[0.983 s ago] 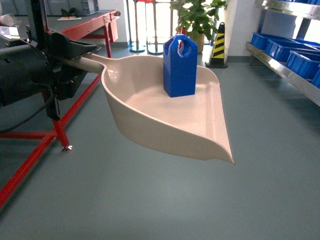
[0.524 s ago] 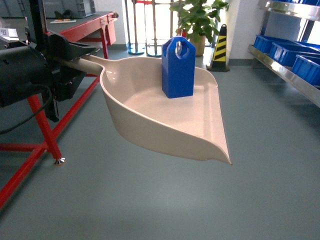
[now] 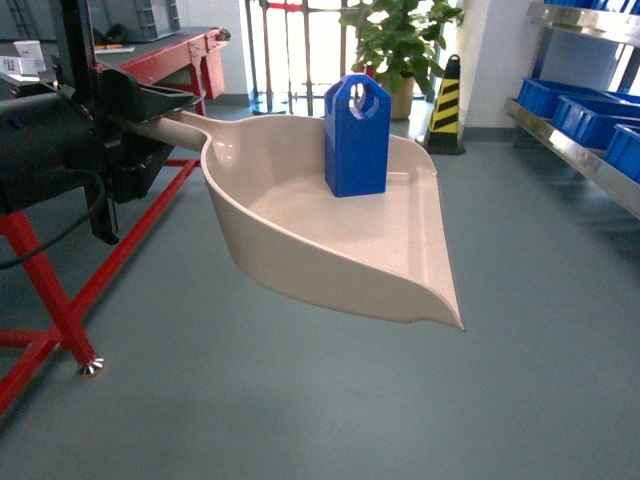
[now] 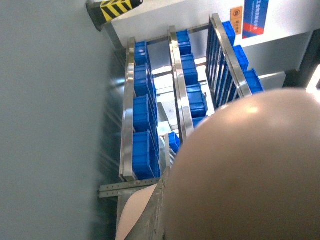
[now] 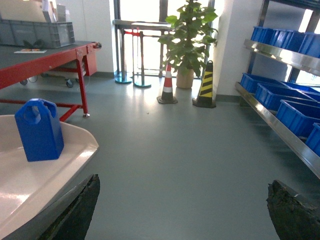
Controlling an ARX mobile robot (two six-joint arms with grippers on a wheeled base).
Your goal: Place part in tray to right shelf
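Note:
The beige tray (image 3: 330, 235) hangs in the air across the middle of the head view. My left gripper (image 3: 165, 112) is shut on its long handle at the left. The blue part (image 3: 357, 135) stands upright on the tray's floor near the far rim. In the left wrist view the tray's underside (image 4: 250, 170) fills the lower right. The right shelf (image 3: 585, 150) runs along the right edge, apart from the tray. The right wrist view shows my right gripper (image 5: 185, 210) open over bare floor, with the tray (image 5: 35, 185) and part (image 5: 39, 130) to its left and the shelf (image 5: 280, 127) to its right.
Blue crates (image 3: 590, 115) sit on the shelf's tiers. A red-framed table (image 3: 150, 60) stands at the left, its foot (image 3: 90, 368) on the grey floor. A striped cone (image 3: 445, 105) and a potted plant (image 3: 395, 40) stand at the back.
The red table's foot has slid down and left in the head view and the cone has drifted right, so the base has rolled on. Tray and part hold their pose.

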